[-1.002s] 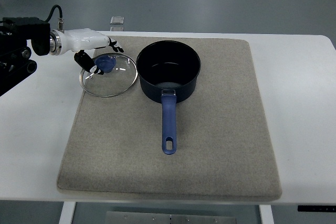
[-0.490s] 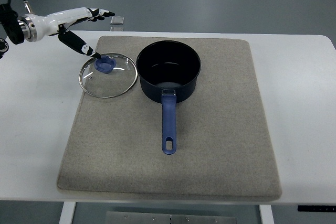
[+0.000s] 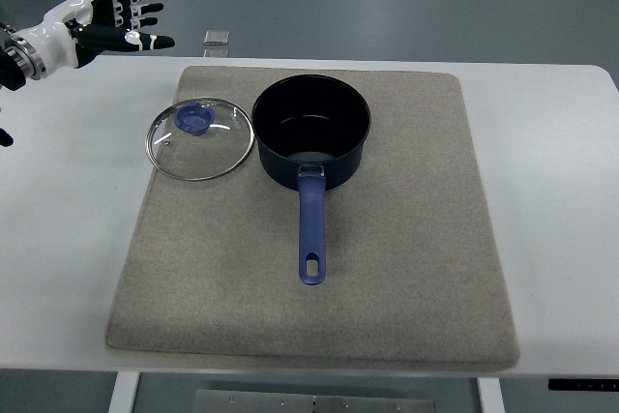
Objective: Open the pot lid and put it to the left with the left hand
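In the last second the left hand (image 3: 106, 16) has let go of the glass lid (image 3: 199, 138) and moved away from it: 1 second ago its fingers were at the blue knob (image 3: 193, 120), half a second ago they were only touching near the knob while the arm lifted, and now the hand is up at the top-left corner of the picture, well apart from the lid and outside the table (image 3: 561, 142) edge. The lid has not moved between these pictures; it lies flat, knob upward, on the left part of the grey mat (image 3: 406, 268), just beside the dark blue pot (image 3: 311, 131) and almost touching its left wall. The pot stands open, with its blue handle (image 3: 310, 224) pointing toward the near edge of the mat. In my judgement this means the task is practically finished: the lid is off, it rests to the left of the pot, and the hand is only retreating. The left hand now is wide, with all fingers spread and extended toward the right, and it holds nothing; the palm seems turned partly to the camera, and the white wrist goes out at the left edge. The right arm does not appear anywhere in the view.
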Controlling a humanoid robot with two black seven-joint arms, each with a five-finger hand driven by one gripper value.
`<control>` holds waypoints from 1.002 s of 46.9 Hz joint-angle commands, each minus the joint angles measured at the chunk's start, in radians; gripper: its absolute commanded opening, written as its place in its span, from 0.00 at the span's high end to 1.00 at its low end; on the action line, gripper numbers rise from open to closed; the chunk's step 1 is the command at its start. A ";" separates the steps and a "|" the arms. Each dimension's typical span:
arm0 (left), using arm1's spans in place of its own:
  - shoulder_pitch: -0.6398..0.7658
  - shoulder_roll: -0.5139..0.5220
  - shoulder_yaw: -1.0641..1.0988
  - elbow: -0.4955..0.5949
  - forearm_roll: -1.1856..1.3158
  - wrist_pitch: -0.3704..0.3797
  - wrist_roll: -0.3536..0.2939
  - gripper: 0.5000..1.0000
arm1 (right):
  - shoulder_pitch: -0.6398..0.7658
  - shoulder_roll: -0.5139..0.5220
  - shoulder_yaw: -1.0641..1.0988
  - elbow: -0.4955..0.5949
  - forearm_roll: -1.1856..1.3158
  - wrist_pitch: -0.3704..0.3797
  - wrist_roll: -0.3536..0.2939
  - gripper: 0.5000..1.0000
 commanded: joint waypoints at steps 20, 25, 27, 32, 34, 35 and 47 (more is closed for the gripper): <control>-0.006 -0.043 -0.021 0.258 -0.449 -0.276 0.211 0.01 | 0.000 0.000 0.000 0.000 0.000 0.001 0.001 0.17; -0.005 -0.044 -0.025 0.261 -0.547 -0.276 0.261 0.01 | 0.000 0.000 0.000 0.000 0.000 0.000 0.000 0.17; -0.003 -0.046 -0.027 0.261 -0.589 -0.276 0.287 0.01 | 0.000 0.000 0.000 0.000 0.000 0.000 0.001 0.17; -0.002 -0.058 -0.028 0.262 -0.673 -0.276 0.316 0.01 | 0.000 0.000 0.000 0.000 0.000 0.000 0.001 0.17; 0.000 -0.063 -0.030 0.262 -0.693 -0.276 0.318 0.01 | 0.000 0.000 0.001 0.000 0.000 0.000 0.001 0.17; 0.000 -0.064 -0.030 0.262 -0.701 -0.276 0.318 0.01 | 0.000 0.000 0.000 0.000 0.000 0.000 0.000 0.17; 0.003 -0.087 -0.030 0.256 -0.716 -0.276 0.319 0.01 | 0.000 0.000 0.000 0.000 0.000 0.000 0.001 0.17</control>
